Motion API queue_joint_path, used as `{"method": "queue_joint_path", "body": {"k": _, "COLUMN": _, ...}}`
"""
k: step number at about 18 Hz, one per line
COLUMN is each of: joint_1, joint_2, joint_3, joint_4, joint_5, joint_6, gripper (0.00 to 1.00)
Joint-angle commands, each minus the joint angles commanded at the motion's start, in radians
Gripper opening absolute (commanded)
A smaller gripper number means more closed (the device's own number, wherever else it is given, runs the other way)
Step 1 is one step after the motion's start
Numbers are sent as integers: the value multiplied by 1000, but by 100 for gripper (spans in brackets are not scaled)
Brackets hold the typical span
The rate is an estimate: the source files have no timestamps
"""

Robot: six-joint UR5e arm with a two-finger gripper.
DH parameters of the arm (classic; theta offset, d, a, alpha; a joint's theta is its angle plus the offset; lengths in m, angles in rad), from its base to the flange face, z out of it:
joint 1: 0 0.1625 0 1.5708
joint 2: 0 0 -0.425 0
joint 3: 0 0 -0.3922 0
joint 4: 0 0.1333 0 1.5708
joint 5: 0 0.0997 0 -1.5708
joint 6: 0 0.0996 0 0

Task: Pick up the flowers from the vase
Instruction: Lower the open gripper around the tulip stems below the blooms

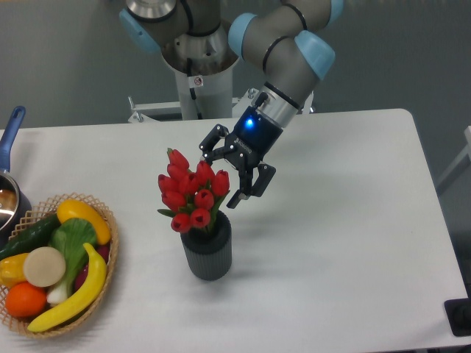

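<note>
Pincer (pixel 221 179) spread wide beside the flowers (pixel 192 193) — vase (pixel 207 250) below.

A bunch of red tulip buds, the flowers (pixel 193 195), stands upright in the vase (pixel 207 253), a small dark grey ribbed cylinder standing upright on the white worktop (pixel 346 243).

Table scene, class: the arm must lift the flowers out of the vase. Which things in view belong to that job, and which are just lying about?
Belong to the job:
flowers
vase
gripper, open beside the flowers

Just lying about:
basket of toy fruit and vegetables
pot at the left edge
</note>
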State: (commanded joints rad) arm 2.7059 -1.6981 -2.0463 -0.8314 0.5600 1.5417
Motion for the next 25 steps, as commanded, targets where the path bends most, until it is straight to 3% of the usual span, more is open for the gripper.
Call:
{"method": "queue_joint_path", "body": {"k": 8, "joint_1": -17, "joint_2": -32, "joint_3": 8, "joint_4": 0, "joint_5": -78, "joint_6": -17, "gripper": 100}}
{"method": "queue_joint_path", "body": {"k": 20, "joint_1": -43, "joint_2": -57, "joint_3": 32, "joint_4": 0, "joint_5": -107, "joint_6": -17, "gripper": 100}}
{"method": "queue_joint_path", "body": {"k": 23, "joint_1": -43, "joint_2": -57, "joint_3": 34, "joint_4": 0, "joint_5": -114, "joint_6": -17, "gripper": 90}}
{"method": "queue_joint_path", "body": {"k": 25, "joint_1": -44, "joint_2": -57, "joint_3": 37, "joint_4": 0, "joint_5": -114, "joint_6": -17, "gripper": 89}}
